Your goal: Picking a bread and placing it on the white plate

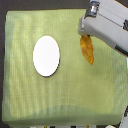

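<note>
The bread (pixel 88 49), a golden-orange elongated loaf, lies lengthwise on the green cloth toward the exterior view's right. Its upper end disappears under my grey gripper (pixel 84 31), which reaches in from the top right corner. The gripper's bulky housing hides its fingers, so I cannot tell whether they are closed around the loaf or only above it. The white plate (pixel 46 56), oval and bare, rests flat on the cloth to the left of the bread, a short gap away from it.
A green cloth (pixel 30 100) covers the whole table, with its edges at the left and the bottom of the view. The arm's grey body (pixel 107 22) fills the top right corner. Dark floor shows beyond the cloth's edges.
</note>
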